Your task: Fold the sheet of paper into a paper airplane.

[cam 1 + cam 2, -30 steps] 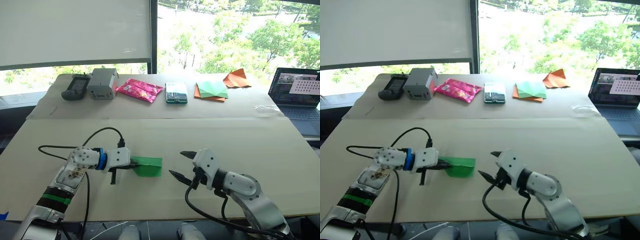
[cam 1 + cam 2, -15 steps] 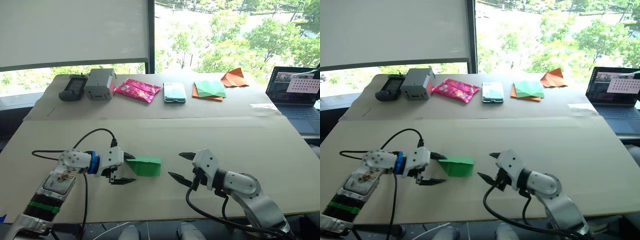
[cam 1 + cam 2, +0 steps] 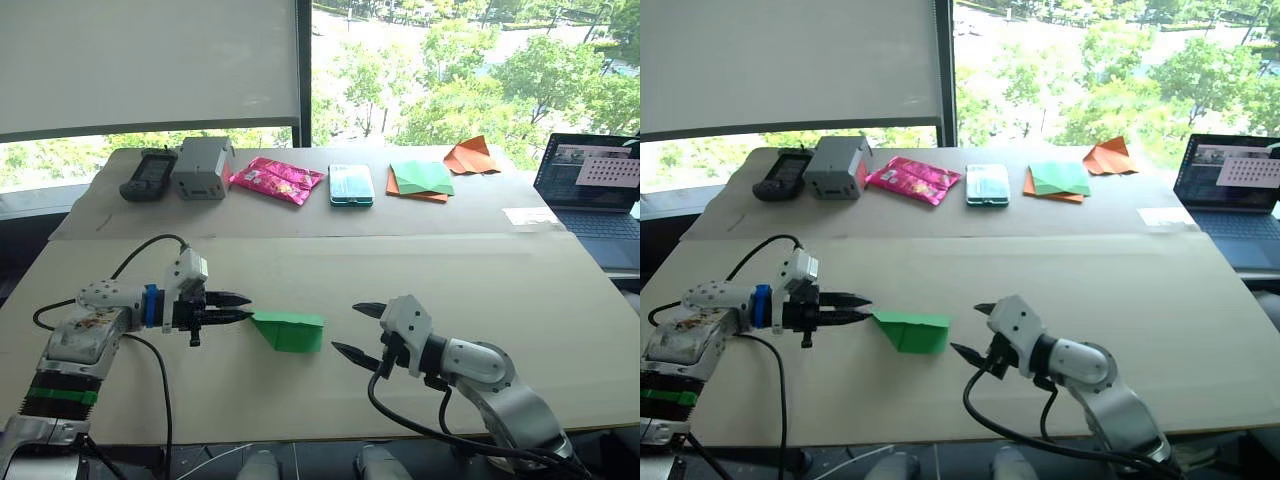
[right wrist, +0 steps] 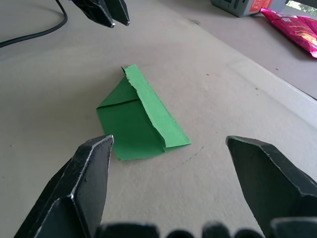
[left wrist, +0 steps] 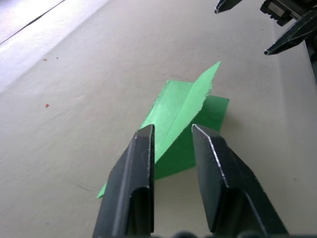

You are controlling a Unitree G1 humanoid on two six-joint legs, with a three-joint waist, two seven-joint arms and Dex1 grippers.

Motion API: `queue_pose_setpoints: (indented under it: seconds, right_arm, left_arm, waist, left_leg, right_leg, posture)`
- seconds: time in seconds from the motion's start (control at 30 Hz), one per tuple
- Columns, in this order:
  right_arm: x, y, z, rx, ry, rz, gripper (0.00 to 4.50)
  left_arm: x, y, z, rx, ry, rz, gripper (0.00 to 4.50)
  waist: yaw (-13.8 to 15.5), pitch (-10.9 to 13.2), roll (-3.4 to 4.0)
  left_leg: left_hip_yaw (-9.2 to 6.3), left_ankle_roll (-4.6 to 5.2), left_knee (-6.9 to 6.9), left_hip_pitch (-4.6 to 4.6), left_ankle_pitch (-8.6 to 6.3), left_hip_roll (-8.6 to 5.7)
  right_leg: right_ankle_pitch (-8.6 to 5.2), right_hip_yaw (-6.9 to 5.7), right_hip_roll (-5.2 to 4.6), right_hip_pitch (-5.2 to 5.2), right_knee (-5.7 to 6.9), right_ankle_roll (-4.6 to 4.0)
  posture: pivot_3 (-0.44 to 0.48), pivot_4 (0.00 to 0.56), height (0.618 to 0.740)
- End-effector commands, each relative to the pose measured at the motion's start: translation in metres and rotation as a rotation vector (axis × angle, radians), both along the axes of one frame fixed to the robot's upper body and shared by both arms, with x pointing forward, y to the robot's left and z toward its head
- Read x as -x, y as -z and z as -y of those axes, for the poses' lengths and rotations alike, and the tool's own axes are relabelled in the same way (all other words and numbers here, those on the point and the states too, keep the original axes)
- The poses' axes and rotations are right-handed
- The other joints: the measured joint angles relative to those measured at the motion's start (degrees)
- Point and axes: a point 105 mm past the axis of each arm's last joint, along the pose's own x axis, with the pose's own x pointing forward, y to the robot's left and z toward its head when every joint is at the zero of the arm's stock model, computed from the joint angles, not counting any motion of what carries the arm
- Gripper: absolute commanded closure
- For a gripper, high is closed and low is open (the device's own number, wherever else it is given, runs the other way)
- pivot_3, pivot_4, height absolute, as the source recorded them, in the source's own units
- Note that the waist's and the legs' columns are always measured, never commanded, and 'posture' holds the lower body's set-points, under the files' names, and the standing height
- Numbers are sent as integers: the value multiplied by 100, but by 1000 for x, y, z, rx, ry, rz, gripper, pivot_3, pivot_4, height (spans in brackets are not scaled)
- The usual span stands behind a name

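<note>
While level, left hand [image 3: 243, 306] beside paper airplane [image 3: 290, 331]

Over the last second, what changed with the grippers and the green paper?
The left gripper let go of the paper, backed off to the robot's left and nearly closed its fingers. The paper stayed put on the table; the right gripper stayed open beside it.

White-and-grey arms with black cables, a blue wrist ring and green band on the left, black-fingered claws
</note>
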Motion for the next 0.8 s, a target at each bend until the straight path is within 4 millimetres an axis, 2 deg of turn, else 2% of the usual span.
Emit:
queue_pose_setpoints:
  seconds: [0.03, 0.2, 0.8]
  right_arm:
    - [0, -10, -7, -16, -29, 57, 445]
    - [0, -10, -12, -16, -33, 61, 445]
    - [6, -9, -16, -26, -50, 44, 445]
  left_arm:
    - [-11, 0, 7, -7, -11, 37, 4463]
    - [-19, 9, 11, -39, -24, 57, 4463]
    - [-18, 25, 7, -115, -14, 68, 4463]
  waist:
    - [4, 0, 0]
    - [-10, -3, -2]
    - [0, -4, -2]
  left_leg:
    - [0, 0, 0, 0, 0, -1]
    - [-1, 0, -1, 0, 0, -1]
    - [-2, 0, 2, 0, 0, 0]
  right_leg:
    - [0, 0, 0, 0, 1, 0]
    - [2, 0, 2, 1, 4, 0]
    - [3, 0, 3, 3, 6, 0]
  posture:
    - [0, 150, 740]
    - [0, 150, 740]
    - [0, 150, 740]
